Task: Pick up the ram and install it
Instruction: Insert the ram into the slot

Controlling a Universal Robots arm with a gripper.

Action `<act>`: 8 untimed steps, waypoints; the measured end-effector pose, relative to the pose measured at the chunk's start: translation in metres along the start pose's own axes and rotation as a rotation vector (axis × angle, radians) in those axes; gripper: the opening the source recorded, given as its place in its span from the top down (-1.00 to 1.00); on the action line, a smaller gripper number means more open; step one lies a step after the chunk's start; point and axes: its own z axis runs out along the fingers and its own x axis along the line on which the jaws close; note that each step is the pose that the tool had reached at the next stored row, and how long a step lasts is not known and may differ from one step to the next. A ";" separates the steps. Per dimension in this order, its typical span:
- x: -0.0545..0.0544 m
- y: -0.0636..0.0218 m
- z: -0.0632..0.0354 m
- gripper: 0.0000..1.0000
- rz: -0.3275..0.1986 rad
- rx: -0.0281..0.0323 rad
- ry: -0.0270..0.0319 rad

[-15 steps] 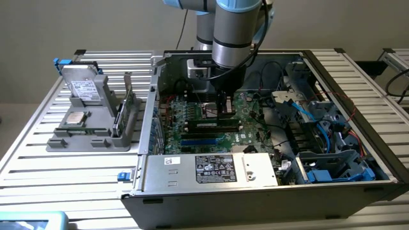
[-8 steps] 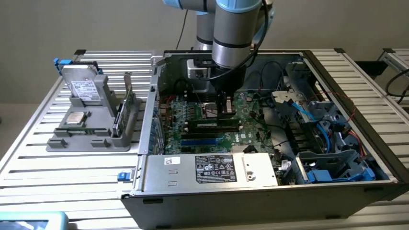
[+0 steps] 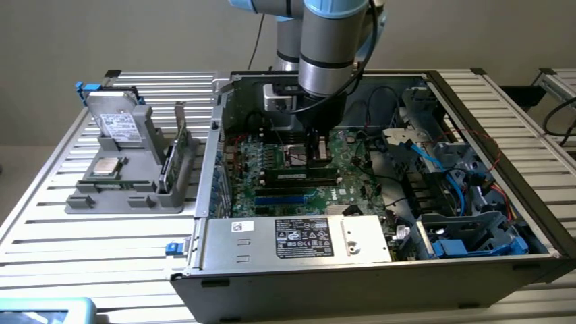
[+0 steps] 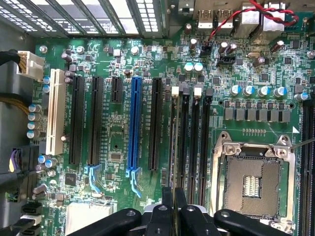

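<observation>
The gripper [image 4: 173,209] is pinching the thin ram [image 4: 173,147] tight between its 2 black fingers [image 4: 166,209], right over the long slots [image 4: 196,142] on the motherboard [image 4: 118,142].

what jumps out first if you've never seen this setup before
The robot arm reaches down into the open computer case in the middle of the exterior view, its gripper low over the green motherboard. On the board, a bright blue slot and the empty silver processor socket stand out. A grey holder of parts sits at the exterior view's left.
</observation>
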 end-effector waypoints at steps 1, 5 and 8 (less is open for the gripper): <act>0.000 0.0001 0.0000 0.73 0.000 0.0004 0.0001; 0.000 0.0012 0.0002 0.73 0.000 0.0030 -0.0001; 0.001 0.0015 0.0002 0.73 0.000 0.0047 0.0000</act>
